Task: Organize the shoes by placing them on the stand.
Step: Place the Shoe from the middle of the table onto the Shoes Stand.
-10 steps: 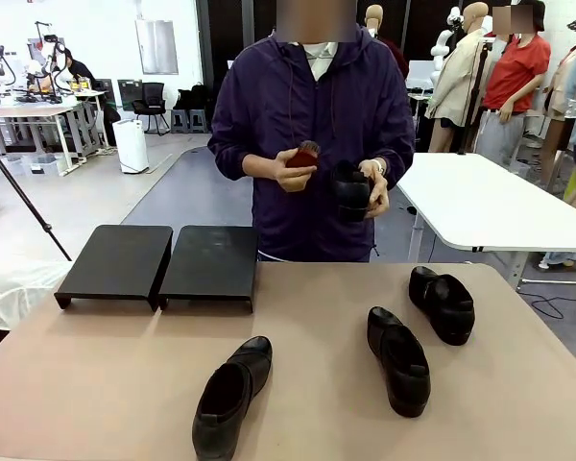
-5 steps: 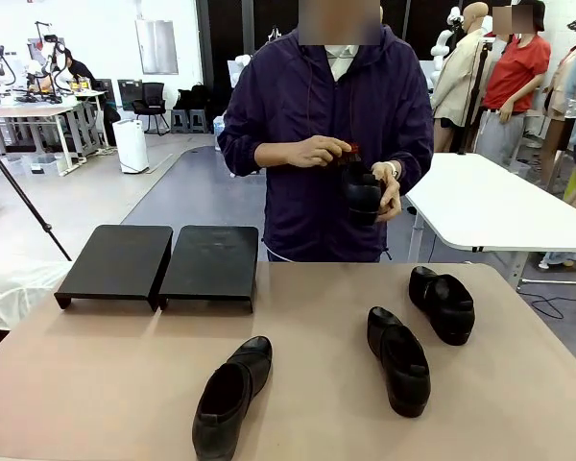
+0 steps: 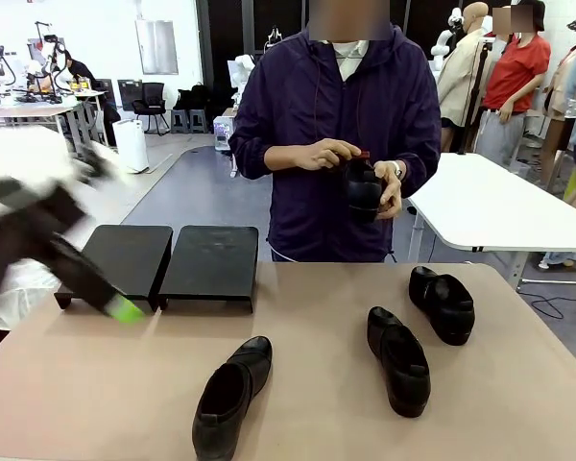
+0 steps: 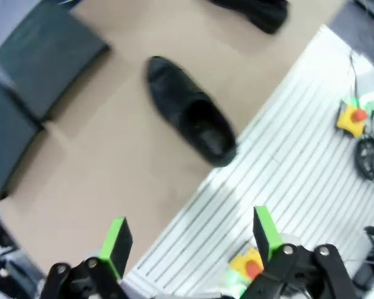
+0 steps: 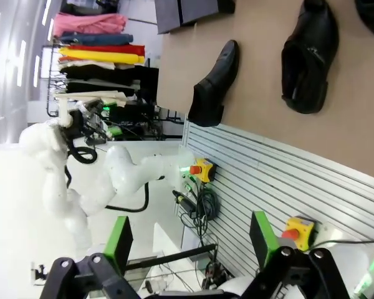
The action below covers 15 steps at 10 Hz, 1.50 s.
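Evidently nothing is placed yet: the stand [image 3: 211, 264] is bare, three shoes [image 3: 232, 396] lie on the tabletop [image 3: 307, 317], and one is in the person's hands [image 3: 326, 154]. The left end effector [image 4: 190, 240] and right end effector [image 5: 187, 240] are both apart and empty.

Left gripper [image 4: 190, 233] at bottom edge, green pads [image 4: 116, 240] wide apart, nothing between. Black shoe [image 4: 190, 112] flat on tan tabletop [image 4: 112, 168] mid-frame, toe toward upper left, heel near table edge. Part of second shoe [image 4: 255, 7] at top edge. Black stand [image 4: 47, 56] upper left, two panels side by side. White slatted base [image 4: 287, 162] beyond table edge, yellow box [image 4: 352, 117] with red button at right.
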Each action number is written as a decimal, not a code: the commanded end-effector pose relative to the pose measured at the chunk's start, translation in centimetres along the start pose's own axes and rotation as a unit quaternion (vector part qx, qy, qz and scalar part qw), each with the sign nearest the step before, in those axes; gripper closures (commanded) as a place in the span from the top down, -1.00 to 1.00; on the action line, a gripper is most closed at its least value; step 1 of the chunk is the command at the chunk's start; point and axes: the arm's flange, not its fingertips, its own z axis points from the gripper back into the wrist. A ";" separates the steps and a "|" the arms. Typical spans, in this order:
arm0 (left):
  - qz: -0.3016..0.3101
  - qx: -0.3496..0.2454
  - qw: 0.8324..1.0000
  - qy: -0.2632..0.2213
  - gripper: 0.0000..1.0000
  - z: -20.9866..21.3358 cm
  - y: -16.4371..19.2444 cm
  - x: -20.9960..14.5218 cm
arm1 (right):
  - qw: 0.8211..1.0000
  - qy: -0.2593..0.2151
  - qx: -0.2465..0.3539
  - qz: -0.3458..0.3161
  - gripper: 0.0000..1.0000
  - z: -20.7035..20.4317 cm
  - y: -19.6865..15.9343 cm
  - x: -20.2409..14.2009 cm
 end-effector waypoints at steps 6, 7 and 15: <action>0.143 0.018 0.983 0.116 1.00 -10.6 -7.8 3.1 | 1.000 -0.004 0.012 -0.003 1.00 0.2 0.5 0.3; 0.143 0.018 0.983 0.116 1.00 -10.6 -7.8 3.1 | 1.000 -0.004 0.012 -0.003 1.00 0.2 0.5 0.3; 0.238 0.062 0.962 0.117 1.00 -23.2 -4.4 8.6 | 1.000 -0.004 0.012 -0.003 1.00 0.2 0.5 0.3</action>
